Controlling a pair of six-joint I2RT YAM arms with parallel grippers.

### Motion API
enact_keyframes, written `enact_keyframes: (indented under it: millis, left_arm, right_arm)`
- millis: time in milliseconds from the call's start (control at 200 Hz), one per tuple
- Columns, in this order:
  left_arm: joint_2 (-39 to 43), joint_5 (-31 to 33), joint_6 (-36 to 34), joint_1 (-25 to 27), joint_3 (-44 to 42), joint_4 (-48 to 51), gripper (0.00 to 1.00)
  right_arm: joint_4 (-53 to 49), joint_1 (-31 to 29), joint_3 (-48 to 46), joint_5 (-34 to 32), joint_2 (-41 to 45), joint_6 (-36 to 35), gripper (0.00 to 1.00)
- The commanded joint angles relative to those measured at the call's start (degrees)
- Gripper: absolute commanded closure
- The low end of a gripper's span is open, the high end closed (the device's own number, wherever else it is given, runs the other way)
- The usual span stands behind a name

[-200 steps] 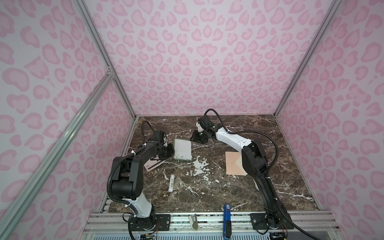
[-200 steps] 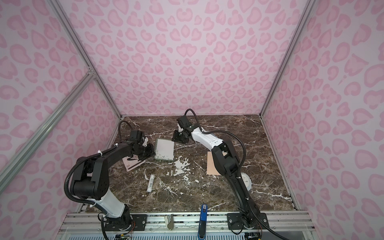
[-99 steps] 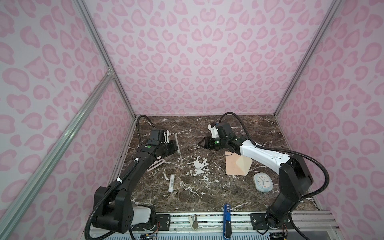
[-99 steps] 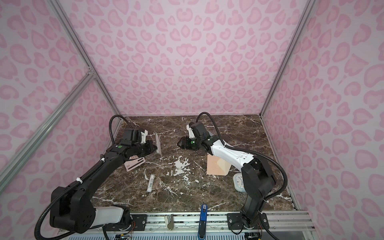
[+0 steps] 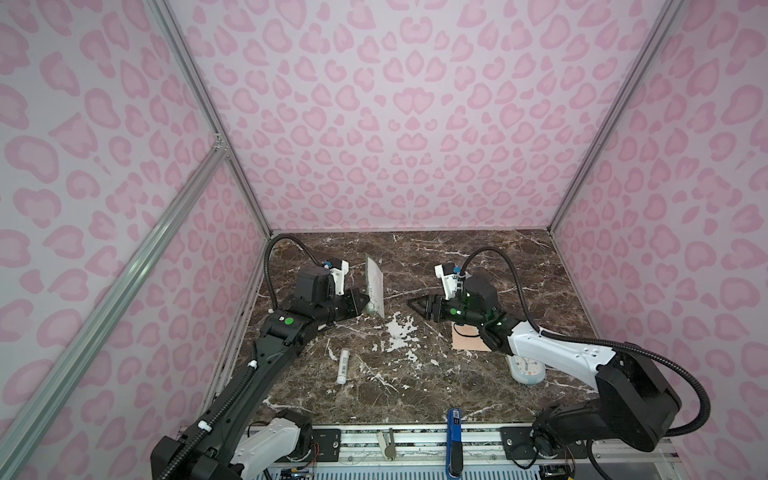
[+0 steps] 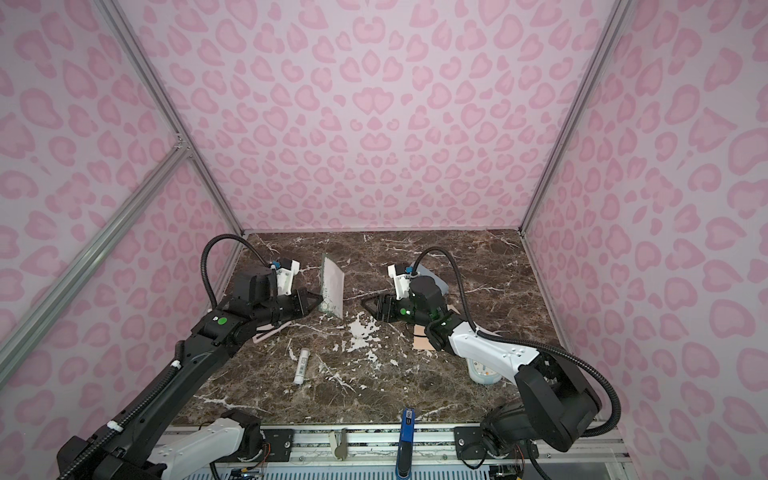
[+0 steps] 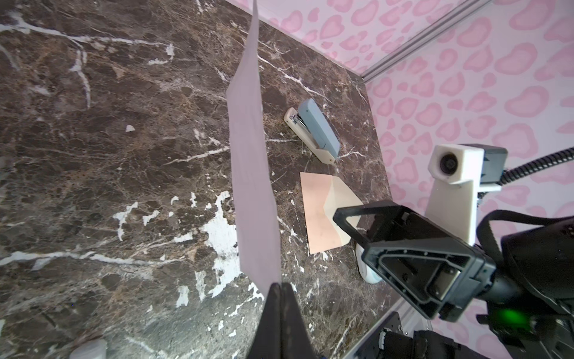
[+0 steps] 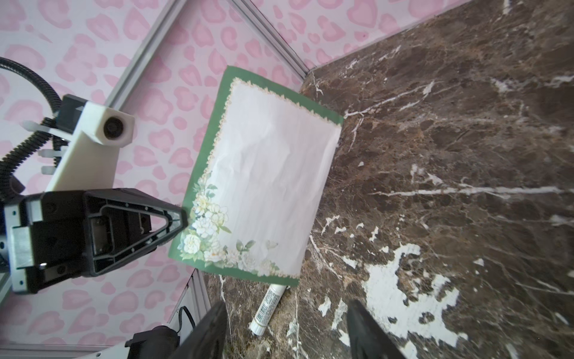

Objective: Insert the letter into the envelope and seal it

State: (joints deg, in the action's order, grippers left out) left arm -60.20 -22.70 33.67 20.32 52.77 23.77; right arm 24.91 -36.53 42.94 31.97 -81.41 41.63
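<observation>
the letter (image 8: 267, 186) is white with green floral border, the envelope (image 7: 320, 211) peach.

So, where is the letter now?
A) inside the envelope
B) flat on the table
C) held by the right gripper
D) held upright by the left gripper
D: the left gripper is shut on an edge of the letter and holds it upright, while the right gripper is open and empty and the envelope lies apart.
</observation>
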Motion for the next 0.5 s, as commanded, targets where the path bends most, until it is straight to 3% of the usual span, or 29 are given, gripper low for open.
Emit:
enact_keyframes:
  millis: [0, 190, 495]
  left_arm:
    - [0.96, -2.35, 1.37, 0.28, -0.50, -3.72, 0.96]
    - [-1.10, -5.13, 0.98, 0.44, 2.55, -4.24, 0.96]
    - [-1.87, -10.59, 3.52, 0.61, 1.49, -11.06, 0.96]
  right_arm:
    - [12.97, 0.23, -1.61, 1.46, -0.41, 2.25, 0.32]
    - [19.85, 2.16, -2.68, 3.11, -3.59, 6.35, 0.26]
    - [45.57, 4.91, -7.11, 5.20, -12.42, 18.10, 0.24]
